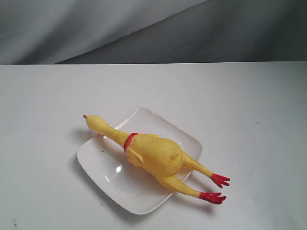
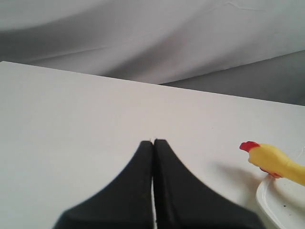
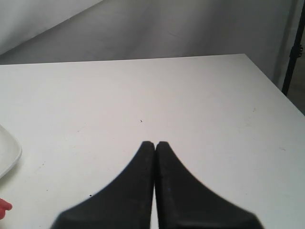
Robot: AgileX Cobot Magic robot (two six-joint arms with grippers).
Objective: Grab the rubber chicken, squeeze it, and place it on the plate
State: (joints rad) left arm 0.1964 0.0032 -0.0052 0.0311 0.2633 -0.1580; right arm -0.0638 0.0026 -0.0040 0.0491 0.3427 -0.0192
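The yellow rubber chicken lies across the white square plate, its head past the plate's far-left rim and its red feet over the right rim on the table. Neither gripper shows in the exterior view. In the left wrist view my left gripper is shut with nothing in it, over bare table, and the rubber chicken's head and a corner of the plate sit off to one side. My right gripper is also shut and empty, with the plate's edge and a red foot tip at the frame's border.
A white table carries everything, and grey cloth hangs behind its far edge. In the right wrist view the table's side edge shows, with a black stand pole beyond it.
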